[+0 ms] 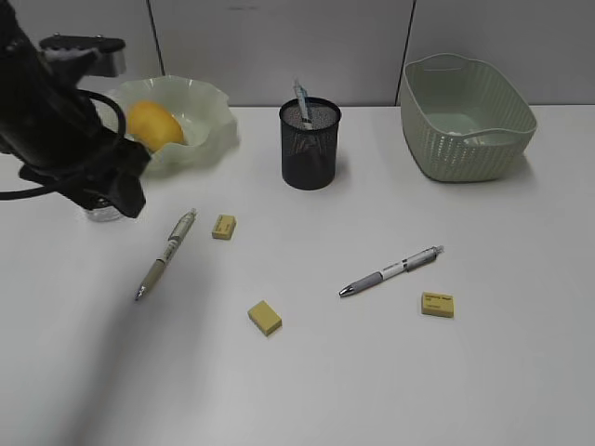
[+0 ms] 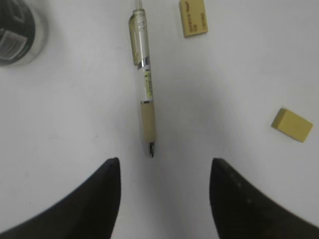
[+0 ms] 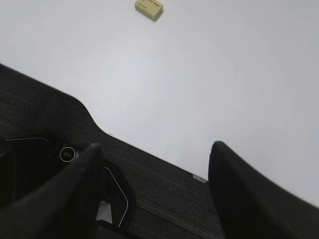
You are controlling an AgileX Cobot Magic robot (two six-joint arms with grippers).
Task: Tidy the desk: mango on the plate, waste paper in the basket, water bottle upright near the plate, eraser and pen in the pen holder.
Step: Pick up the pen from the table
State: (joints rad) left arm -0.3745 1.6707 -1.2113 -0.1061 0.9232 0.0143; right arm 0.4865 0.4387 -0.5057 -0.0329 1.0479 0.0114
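White desk [image 1: 390, 372] under both your grippers. Left gripper [image 2: 164, 199]: jaws apart, empty; tan pen [image 2: 145, 99] just ahead between them, bottle [image 2: 17, 32] ahead-left, two erasers ahead-right. Right gripper [image 3: 154, 194]: jaws apart, empty, at desk edge; eraser [image 3: 149, 7] far ahead.

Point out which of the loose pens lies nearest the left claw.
The beige-grip pen, lying just ahead of the open left claw. The grey-grip pen lies far off to the right.

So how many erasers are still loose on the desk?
3: one eraser beside the left pen, one in the front middle, one at the right. Any inside the pen holder would be hidden.
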